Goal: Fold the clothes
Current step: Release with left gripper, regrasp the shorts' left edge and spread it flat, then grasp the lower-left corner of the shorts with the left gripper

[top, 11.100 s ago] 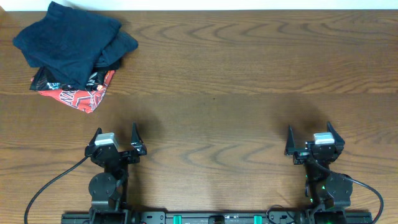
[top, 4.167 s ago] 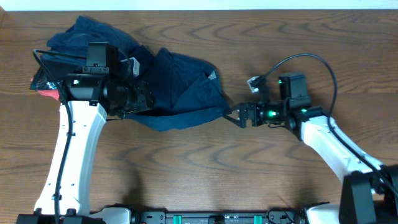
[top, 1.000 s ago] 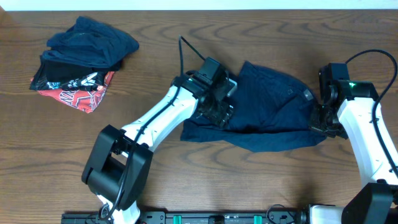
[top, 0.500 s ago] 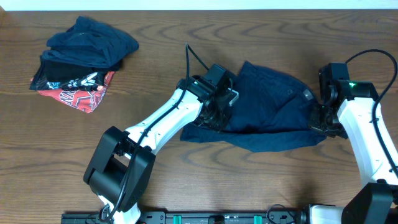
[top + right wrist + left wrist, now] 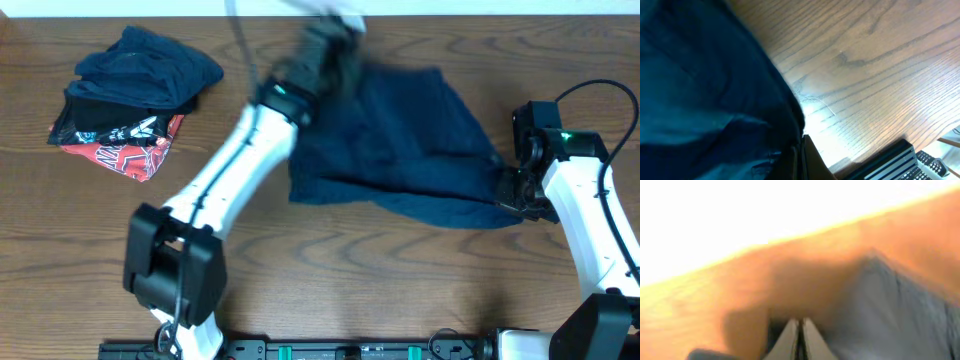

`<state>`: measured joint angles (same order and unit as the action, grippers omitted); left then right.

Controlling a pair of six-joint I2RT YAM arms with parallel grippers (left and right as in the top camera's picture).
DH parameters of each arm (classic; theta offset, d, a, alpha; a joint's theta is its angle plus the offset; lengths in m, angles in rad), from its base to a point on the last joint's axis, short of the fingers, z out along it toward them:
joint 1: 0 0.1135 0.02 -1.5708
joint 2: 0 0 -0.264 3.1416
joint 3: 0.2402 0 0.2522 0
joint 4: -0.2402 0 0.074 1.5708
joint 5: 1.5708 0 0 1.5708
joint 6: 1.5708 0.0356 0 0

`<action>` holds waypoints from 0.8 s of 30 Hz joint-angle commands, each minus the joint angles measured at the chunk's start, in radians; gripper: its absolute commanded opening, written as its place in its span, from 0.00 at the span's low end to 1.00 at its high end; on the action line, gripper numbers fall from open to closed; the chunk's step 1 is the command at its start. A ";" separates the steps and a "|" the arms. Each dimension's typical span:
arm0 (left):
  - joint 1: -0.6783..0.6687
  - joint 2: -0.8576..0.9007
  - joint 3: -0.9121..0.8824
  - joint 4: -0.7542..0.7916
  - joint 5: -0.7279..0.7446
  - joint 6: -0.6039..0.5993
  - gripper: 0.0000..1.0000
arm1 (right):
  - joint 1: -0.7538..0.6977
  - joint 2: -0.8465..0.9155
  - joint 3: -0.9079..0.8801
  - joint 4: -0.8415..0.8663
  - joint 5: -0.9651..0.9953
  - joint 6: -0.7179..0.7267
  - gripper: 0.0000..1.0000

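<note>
A: left fingers (image 5: 796,339) were spread open on the navy garment (image 5: 400,140) a second ago. Now they're clenched on its left edge and hauling it up toward the far side of the surface (image 5: 400,290). Overhead is motion-blurred there.
B: right side?
A: no change. right fingers (image 5: 807,155) clenched on the garment's right corner, up above the wood, same spot as before.
B: so the cloth's gripped at both ends now.
A: yep. It's stretched between the two arms, middle-right of the surface, lower hem lying on the wood (pile of other clothes (image 5: 125,90) sits untouched at the far-left corner). My read: they're spreading it flat, no fold made yet.
</note>
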<state>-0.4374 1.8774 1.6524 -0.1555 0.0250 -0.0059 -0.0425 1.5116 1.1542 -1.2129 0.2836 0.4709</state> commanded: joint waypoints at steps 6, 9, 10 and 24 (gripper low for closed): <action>0.092 -0.013 0.056 -0.174 -0.059 -0.130 0.98 | 0.004 -0.002 0.001 -0.010 0.026 0.010 0.01; 0.091 -0.013 0.053 -0.502 -0.058 -0.135 0.98 | 0.004 -0.002 0.001 -0.009 0.026 0.010 0.01; 0.089 -0.013 0.053 -0.602 -0.058 -0.150 0.98 | 0.004 -0.002 0.001 -0.009 0.026 0.010 0.01; 0.087 -0.013 -0.197 -1.035 0.178 -0.312 0.85 | 0.004 -0.002 0.001 0.008 0.031 0.006 0.01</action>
<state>-0.3500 1.8618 1.5303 -1.2060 0.1284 -0.2226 -0.0425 1.5116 1.1534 -1.2072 0.2890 0.4709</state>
